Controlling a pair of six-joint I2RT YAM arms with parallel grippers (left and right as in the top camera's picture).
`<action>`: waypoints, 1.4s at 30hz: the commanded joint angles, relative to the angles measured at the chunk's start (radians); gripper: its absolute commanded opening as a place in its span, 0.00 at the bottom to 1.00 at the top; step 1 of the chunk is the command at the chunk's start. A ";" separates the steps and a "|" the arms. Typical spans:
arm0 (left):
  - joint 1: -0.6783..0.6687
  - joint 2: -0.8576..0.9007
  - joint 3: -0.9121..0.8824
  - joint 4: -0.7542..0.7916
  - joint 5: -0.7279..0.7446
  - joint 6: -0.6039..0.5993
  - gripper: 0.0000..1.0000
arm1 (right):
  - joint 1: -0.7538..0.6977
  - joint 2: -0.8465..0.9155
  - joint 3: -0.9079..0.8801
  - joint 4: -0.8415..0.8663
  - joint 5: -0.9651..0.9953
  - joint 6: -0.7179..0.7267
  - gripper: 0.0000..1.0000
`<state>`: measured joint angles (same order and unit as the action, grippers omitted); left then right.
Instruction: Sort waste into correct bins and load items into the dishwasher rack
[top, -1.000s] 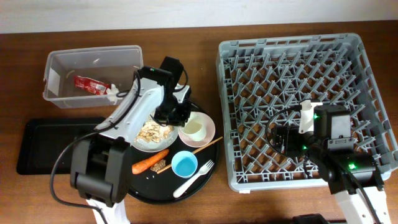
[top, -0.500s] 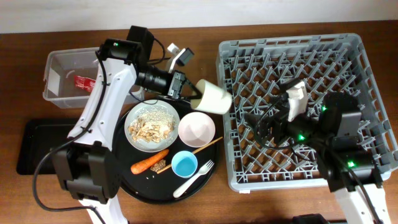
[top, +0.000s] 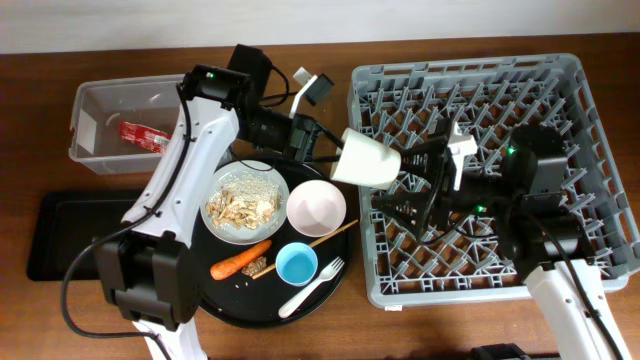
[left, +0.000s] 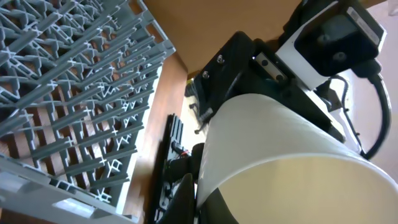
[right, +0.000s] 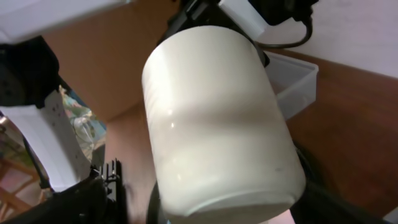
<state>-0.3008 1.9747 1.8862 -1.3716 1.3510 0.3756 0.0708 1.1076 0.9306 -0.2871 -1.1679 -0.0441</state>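
My left gripper (top: 338, 150) is shut on the rim of the small white cup (top: 367, 160) and holds it on its side in the air over the left edge of the grey dishwasher rack (top: 560, 90). My right gripper (top: 405, 185) is open, one finger on each side of the cup's base; the cup fills the right wrist view (right: 211, 118). In the left wrist view the cup (left: 280, 149) sits in my left gripper (left: 199, 199). The plate (top: 278, 190) holds food crumbs (top: 242, 205). The bowl (top: 316, 207), blue cup (top: 296, 264), fork (top: 310, 285), stick (top: 330, 234) and carrot (top: 240, 260) lie nearby.
All of these rest on a large round black tray (top: 225, 300), along with brownish scraps (top: 258, 266). The clear tub (top: 100, 100) at the back left holds the red wrapper (top: 140, 135). The flat black tray (top: 60, 235) lies at the left edge.
My left gripper has carried the white cup right, from above the round tray to the rack's left edge. My right gripper has moved left over the rack to the cup.
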 joint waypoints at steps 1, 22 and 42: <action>0.000 -0.019 0.016 0.005 0.014 0.018 0.00 | 0.008 -0.002 0.014 0.004 -0.108 0.000 0.75; -0.026 -0.019 0.016 -0.010 -0.077 -0.016 0.00 | 0.007 -0.002 0.014 0.107 -0.104 0.012 0.74; -0.026 -0.019 0.017 0.015 -0.002 -0.015 0.00 | 0.008 0.072 0.013 0.099 -0.112 0.105 0.79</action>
<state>-0.3290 1.9682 1.8908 -1.3800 1.2617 0.3664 0.0669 1.1748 0.9344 -0.1730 -1.2251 0.0502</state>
